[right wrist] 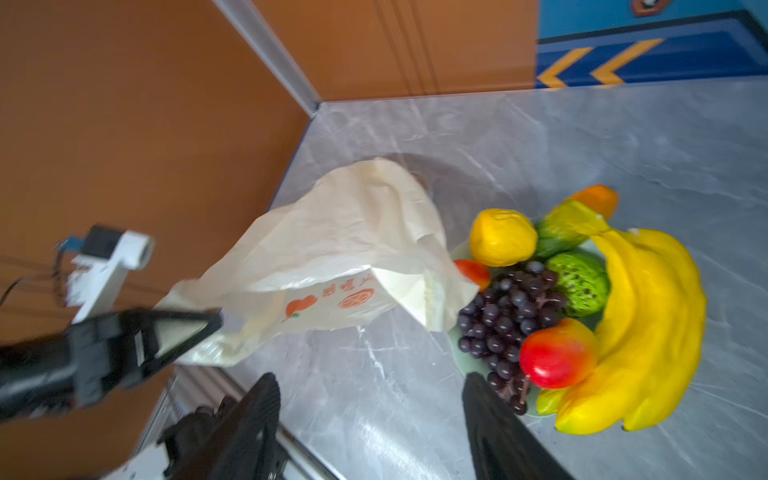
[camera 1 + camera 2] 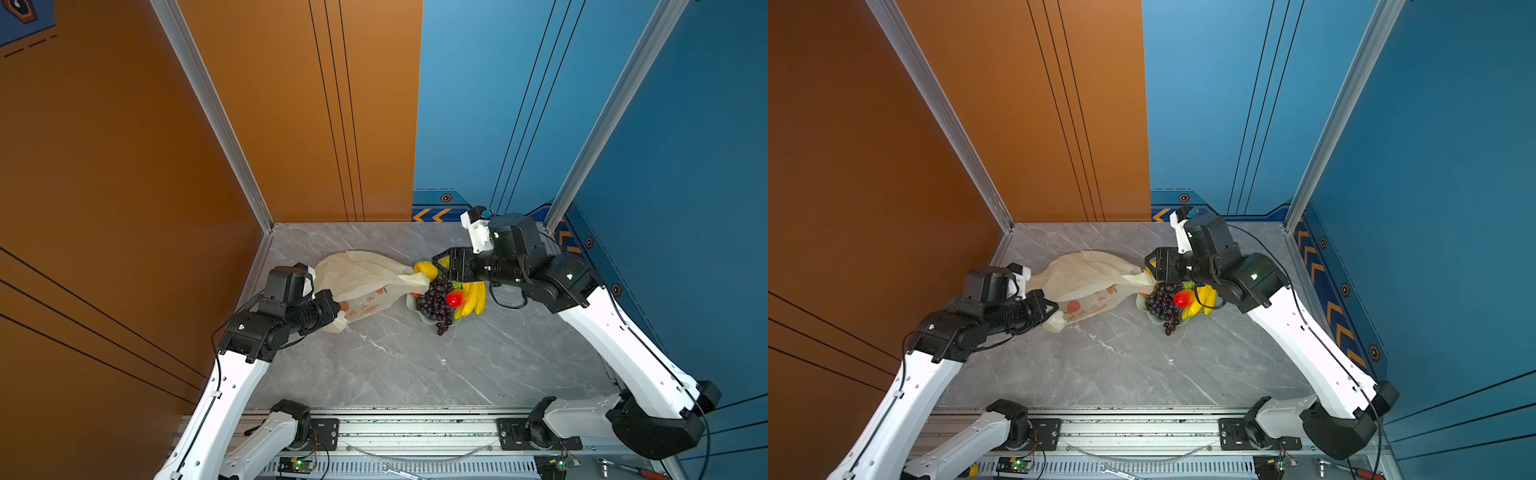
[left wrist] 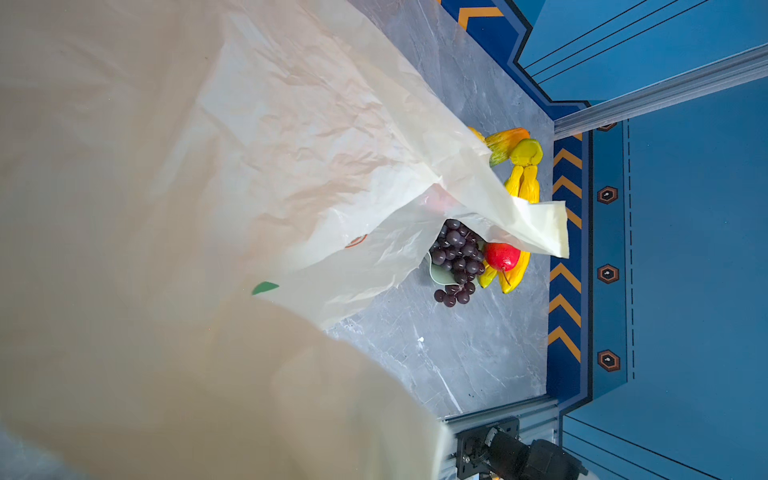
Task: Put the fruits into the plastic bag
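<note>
left jaws clamp plastic bag; right arm outstretched, right jaws apart by fruits

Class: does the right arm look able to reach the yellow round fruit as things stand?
Probably yes: the open right gripper hovers close to the yellow round fruit, which lies uncovered.

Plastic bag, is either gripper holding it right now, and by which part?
The left gripper is shut on the plastic bag at its bunched end, the one away from the fruit dish. The right gripper is open and holds nothing.
</note>
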{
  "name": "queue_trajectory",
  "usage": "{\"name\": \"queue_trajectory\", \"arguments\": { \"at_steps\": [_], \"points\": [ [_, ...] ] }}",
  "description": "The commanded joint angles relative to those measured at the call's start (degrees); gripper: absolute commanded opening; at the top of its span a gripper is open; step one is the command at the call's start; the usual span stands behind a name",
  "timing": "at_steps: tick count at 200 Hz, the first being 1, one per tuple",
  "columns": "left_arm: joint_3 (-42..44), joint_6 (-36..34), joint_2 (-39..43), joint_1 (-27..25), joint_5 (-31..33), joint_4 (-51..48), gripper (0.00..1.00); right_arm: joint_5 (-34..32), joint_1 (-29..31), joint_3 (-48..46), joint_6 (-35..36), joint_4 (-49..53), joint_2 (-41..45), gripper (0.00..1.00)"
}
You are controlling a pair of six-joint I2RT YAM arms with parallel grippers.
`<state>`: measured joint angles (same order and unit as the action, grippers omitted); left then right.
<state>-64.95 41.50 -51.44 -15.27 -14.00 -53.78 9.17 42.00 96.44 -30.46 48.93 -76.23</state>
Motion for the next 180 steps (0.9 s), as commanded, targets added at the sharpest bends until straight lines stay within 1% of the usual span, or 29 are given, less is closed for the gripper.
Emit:
{"name": "queue_trajectory", "arguments": {
  "at_steps": [1, 17, 31, 41, 46, 52, 84, 136, 148, 160, 163, 165, 174, 176, 180],
  "points": [
    [-1.94, -0.10, 0.43, -0.11, -1.69, 0.06, 0.00, 8.49, 5.79, -2.34, -3.40, 1.29, -5.48, 0.56],
    [-2.09, -0.14, 0.48, -0.27, -1.89, 0.03, 0.00, 10.09, 9.72, -4.12, -4.34, -2.47, -9.21, 0.42],
    [-1.96, -0.21, 0.72, -0.53, -2.04, 0.07, 0.00, 9.20, 12.02, -5.27, -4.69, -6.45, -12.60, 0.35],
    [-1.73, -0.10, 1.11, -0.72, -1.91, 0.08, 0.00, 8.94, 12.79, -5.17, -5.02, -9.35, -15.11, 0.30],
    [-1.52, -0.09, 1.25, -0.81, -1.99, 0.08, 0.00, 8.96, 12.94, -4.76, -5.33, -10.54, -16.50, 0.25],
    [-1.33, -0.01, 1.48, -0.95, -2.08, -0.05, 0.00, 8.83, 13.14, -4.00, -5.76, -11.50, -18.09, 0.23],
    [-0.28, 0.86, 2.88, -1.51, -1.51, -0.01, 0.00, 7.08, 13.96, -1.26, -7.47, -16.01, -23.65, 0.17],
    [-0.49, 1.66, 2.89, -2.37, -0.70, 0.05, 0.00, 7.09, 13.64, 0.05, -8.01, -18.79, -31.46, 0.12],
    [-0.61, 1.70, 2.67, -2.55, -0.59, 0.07, 0.00, 7.84, 13.30, 0.54, -8.57, -19.67, -32.67, 0.12],
    [-0.83, 2.06, 2.66, -2.71, -0.47, 0.07, 0.00, 7.18, 13.11, 1.03, -8.27, -20.05, -33.45, 0.11],
    [-0.94, 2.21, 2.53, -2.74, -0.42, 0.08, 0.00, 6.95, 13.11, 1.12, -8.17, -20.24, -33.72, 0.05],
    [-1.01, 2.30, 2.52, -2.77, -0.37, 0.12, 0.00, 6.81, 13.07, 1.05, -8.03, -20.37, -33.90, 0.04],
    [-1.23, 2.81, 2.45, -2.90, -0.45, 0.48, 0.00, 5.95, 13.02, 0.39, -7.36, -21.07, -34.69, 0.02],
    [-1.30, 2.98, 2.43, -2.92, -0.42, 0.55, 0.00, 5.82, 12.98, 0.30, -7.21, -21.29, -34.87, 0.00],
    [-1.45, 3.35, 2.34, -2.97, -0.51, 0.87, 0.00, 5.36, 13.02, -0.17, -6.82, -21.93, -35.22, 0.00]
  ]
}}
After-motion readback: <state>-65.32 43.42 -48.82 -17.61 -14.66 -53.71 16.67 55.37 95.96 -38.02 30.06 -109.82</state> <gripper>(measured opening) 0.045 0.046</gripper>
